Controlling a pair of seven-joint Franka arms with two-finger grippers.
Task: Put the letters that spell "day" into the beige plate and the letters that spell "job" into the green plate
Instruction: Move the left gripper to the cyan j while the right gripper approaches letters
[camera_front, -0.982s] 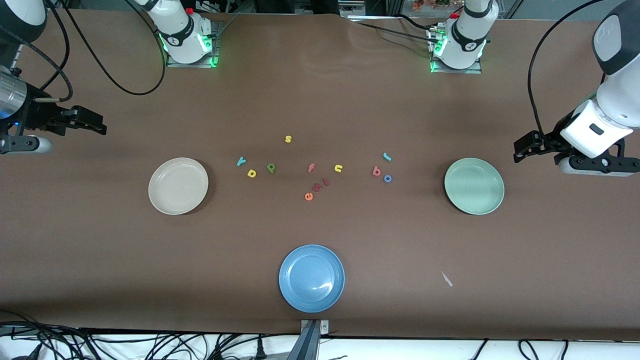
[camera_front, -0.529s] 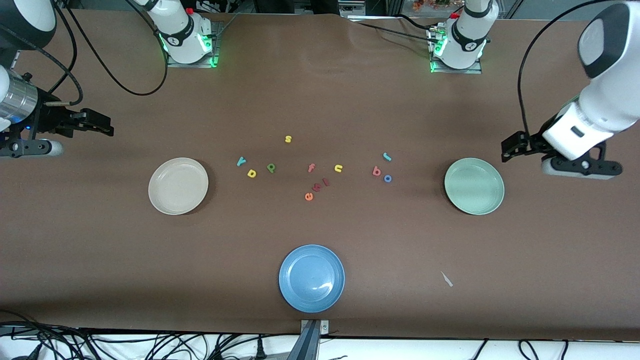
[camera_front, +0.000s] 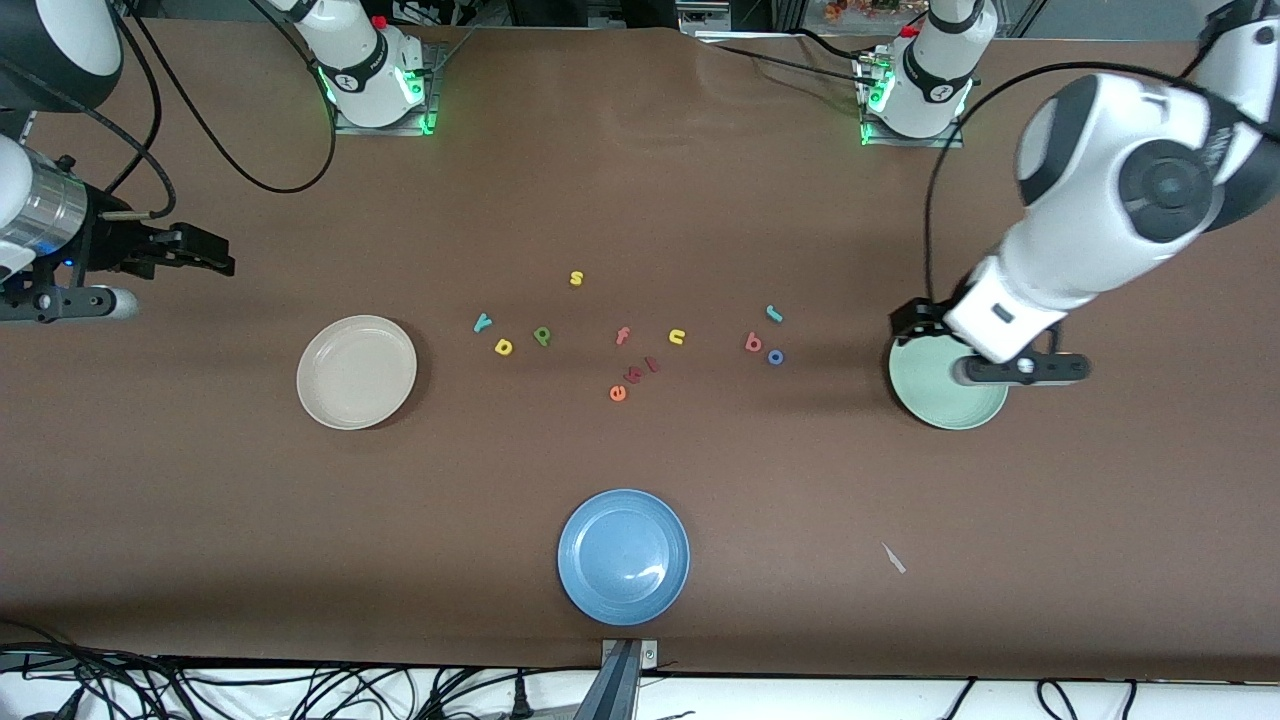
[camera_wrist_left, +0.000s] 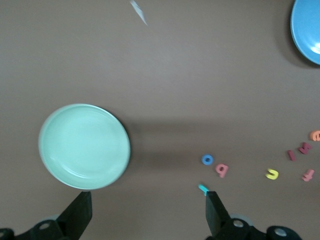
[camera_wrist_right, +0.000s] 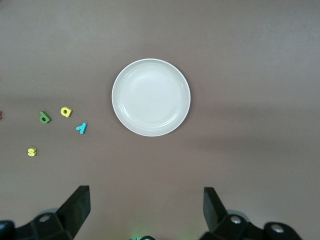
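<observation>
Left tool (camera_front: 912, 318) fingers apart, empty, over round mint-green plate (camera_front: 948, 400) rim. Foam teal "j" (camera_front: 774, 313), salmon "b" (camera_front: 753, 343), blue "o" (camera_front: 775, 356) beside green plate, toward the desk's middle. Right tool (camera_front: 205, 257) apart, waiting. Single-letter pinch advised.

1. No printed labels, brands or numbers legible anywhere.
2. Only readable characters are the small foam letters themselves, lying on the brown worktop (camera_front: 200, 520): yellow foam "s" (camera_front: 576, 278), yellow foam "u" (camera_front: 677, 337), pink foam "f" (camera_front: 622, 336), orange-red foam "e" (camera_front: 618, 393), blue foam ring "o" (camera_front: 775, 357).
</observation>
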